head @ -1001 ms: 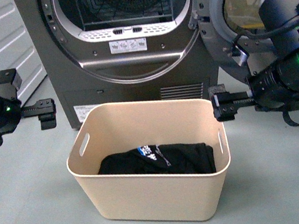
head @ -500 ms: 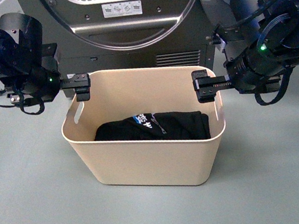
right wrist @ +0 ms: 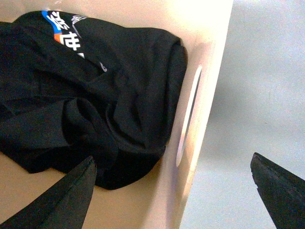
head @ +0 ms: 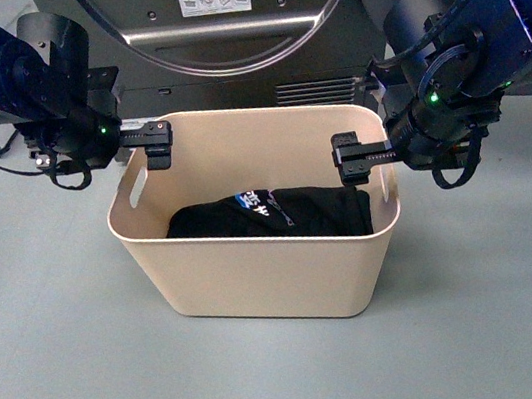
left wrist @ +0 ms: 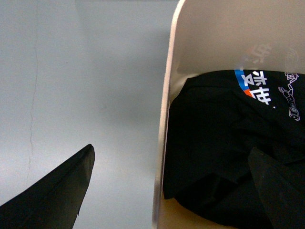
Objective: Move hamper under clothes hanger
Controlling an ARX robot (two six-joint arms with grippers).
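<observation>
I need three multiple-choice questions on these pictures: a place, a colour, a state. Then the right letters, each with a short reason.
1. Where does the hamper stand?
A. On the floor before the dryer
B. On top of the dryer
C. Inside the drum

2. The garment in the hamper is mostly:
A. white
B. black
C. red

3. The right gripper is:
A. shut on the garment
B. shut on the hamper's rim
C. open, astride the hamper's wall

1 A: the dryer's front rises behind it.
2 B: black cloth, small blue print.
3 C: the right wrist view shows the jaws either side of the wall.
</observation>
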